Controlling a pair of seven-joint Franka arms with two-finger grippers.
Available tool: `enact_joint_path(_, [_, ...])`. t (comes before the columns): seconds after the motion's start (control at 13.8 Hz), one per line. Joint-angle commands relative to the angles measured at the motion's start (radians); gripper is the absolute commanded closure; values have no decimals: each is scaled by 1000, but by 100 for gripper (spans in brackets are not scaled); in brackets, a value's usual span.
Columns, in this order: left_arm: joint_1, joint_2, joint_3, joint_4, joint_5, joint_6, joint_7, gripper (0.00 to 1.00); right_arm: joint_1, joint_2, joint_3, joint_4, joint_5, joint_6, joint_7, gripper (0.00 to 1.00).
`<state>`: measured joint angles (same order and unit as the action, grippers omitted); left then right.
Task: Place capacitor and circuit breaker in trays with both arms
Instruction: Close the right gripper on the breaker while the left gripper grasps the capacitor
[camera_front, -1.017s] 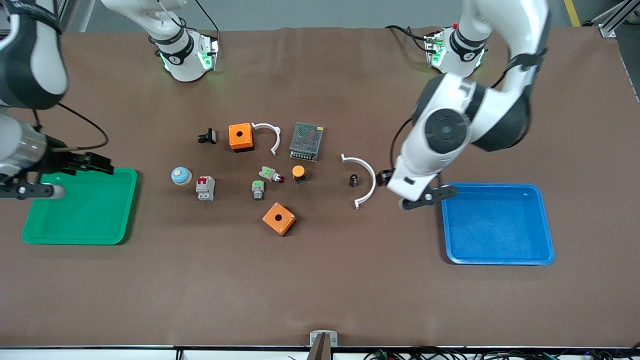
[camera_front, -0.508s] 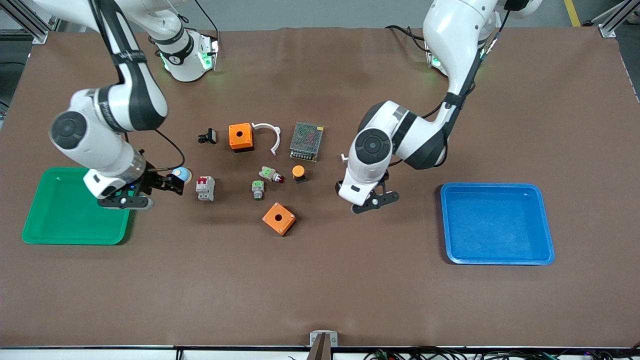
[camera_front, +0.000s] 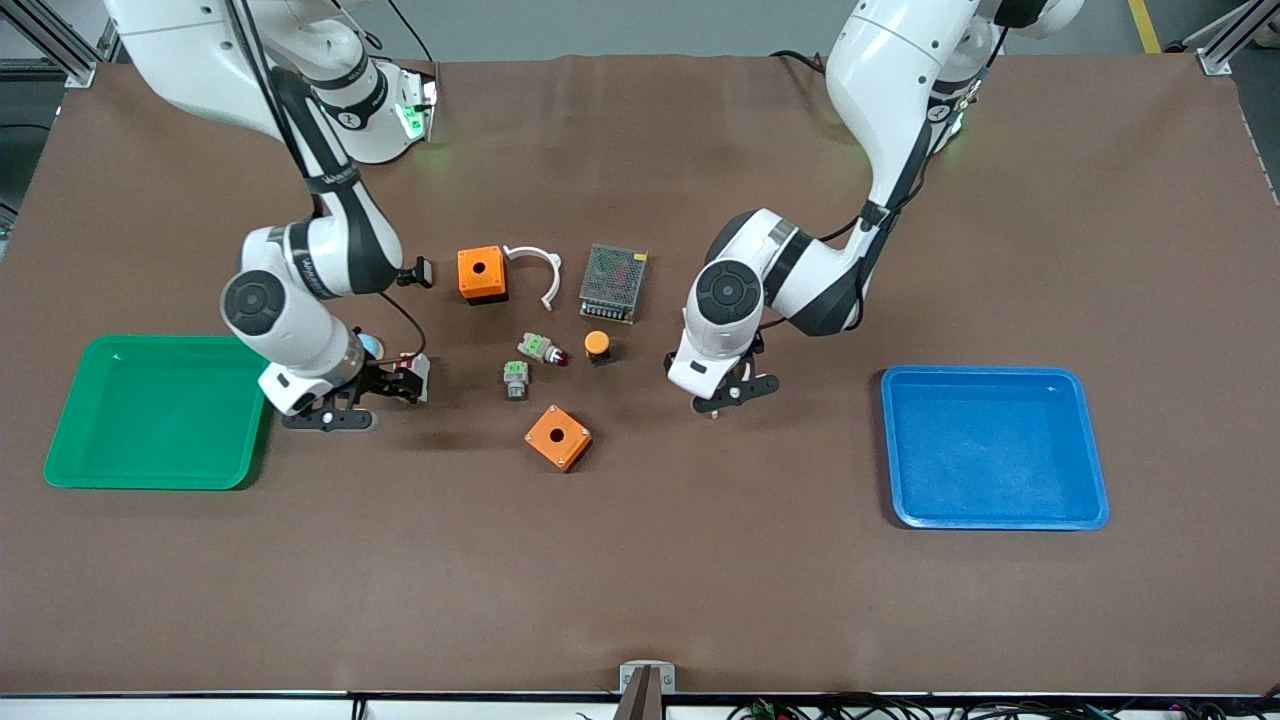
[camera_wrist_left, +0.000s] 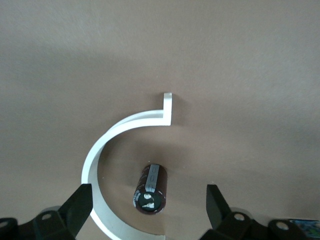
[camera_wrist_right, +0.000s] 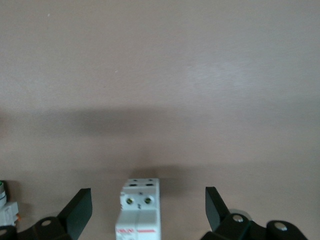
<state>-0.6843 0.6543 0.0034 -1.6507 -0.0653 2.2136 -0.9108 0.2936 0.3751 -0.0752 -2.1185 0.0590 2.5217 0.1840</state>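
both arms moved inward; left gripper (camera_wrist_left: 145, 210) spread wide, empty, over capacitor (camera_wrist_left: 150, 188), hidden in front view.

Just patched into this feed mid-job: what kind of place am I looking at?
Probably a robotics lab sorting bench: a brown-covered table with small electrical parts such as an orange button box and a mesh-cased power supply, plus a green tray and a blue tray at its ends.

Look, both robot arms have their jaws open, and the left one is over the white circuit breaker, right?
Not quite. The left gripper has open jaws, but it is over the capacitor, which lies inside the curve of a white clamp, as the left wrist view shows. The circuit breaker sits between the open jaws of the right gripper.
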Motion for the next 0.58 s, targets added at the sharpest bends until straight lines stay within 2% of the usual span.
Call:
enact_joint_path(0.0, [3, -31, -6, -70, -13, 57, -22, 0, 30, 5, -9, -43, 16, 58, 17, 0])
enact_joint_path(0.22, [9, -30, -26, -80, -18, 64, -22, 1, 38, 8, -9, -69, 16, 60, 17, 0])
enact_joint_path(0.29, [9, -28, -26, -80, -19, 64, -22, 5, 38, 8, -9, -73, 16, 60, 17, 0])
enact_joint_path(0.44, [9, -25, -28, -78, -28, 67, -25, 30, 39, 7, -9, -86, 15, 54, 15, 0])
enact_joint_path(0.51, [8, -24, -29, -80, -43, 72, -25, 38, 39, 7, -9, -89, 16, 48, 17, 2])
